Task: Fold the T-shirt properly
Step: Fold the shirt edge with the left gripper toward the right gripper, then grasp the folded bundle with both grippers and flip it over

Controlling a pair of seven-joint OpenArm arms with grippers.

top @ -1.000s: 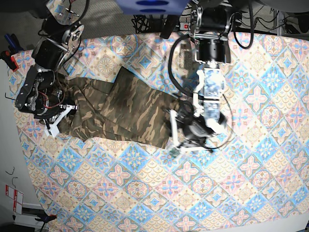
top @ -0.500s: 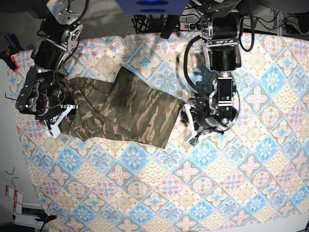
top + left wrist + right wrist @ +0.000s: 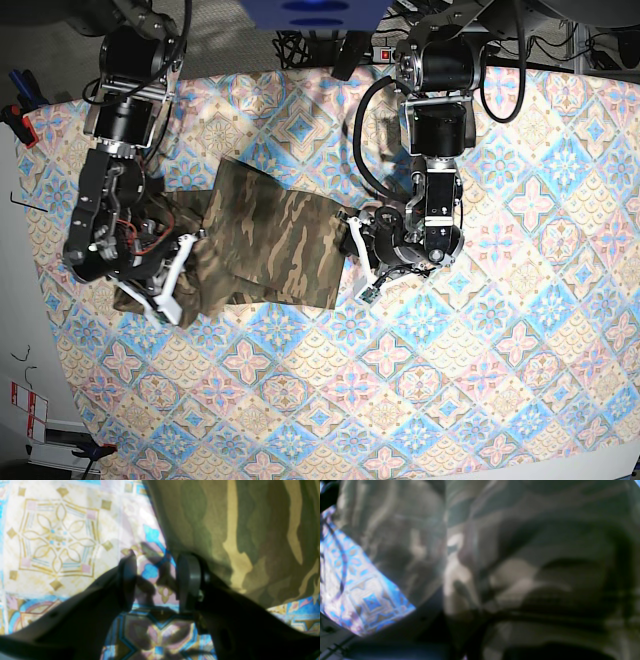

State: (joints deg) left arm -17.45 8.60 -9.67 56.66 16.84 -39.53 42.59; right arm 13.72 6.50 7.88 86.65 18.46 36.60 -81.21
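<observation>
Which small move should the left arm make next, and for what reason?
Probably ease forward and close on the T-shirt edge: the left gripper has open jaws over the tablecloth, holding nothing, with the cloth edge just beside one jaw.

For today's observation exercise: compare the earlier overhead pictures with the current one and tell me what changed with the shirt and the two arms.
The right gripper, shut on the T-shirt, has moved toward the table's far edge and inward, bunching that end, so the shirt lies shorter. The left gripper, jaws apart and empty, swung out, then returned beside the shirt's other edge. The tablecloth stayed put.
</observation>
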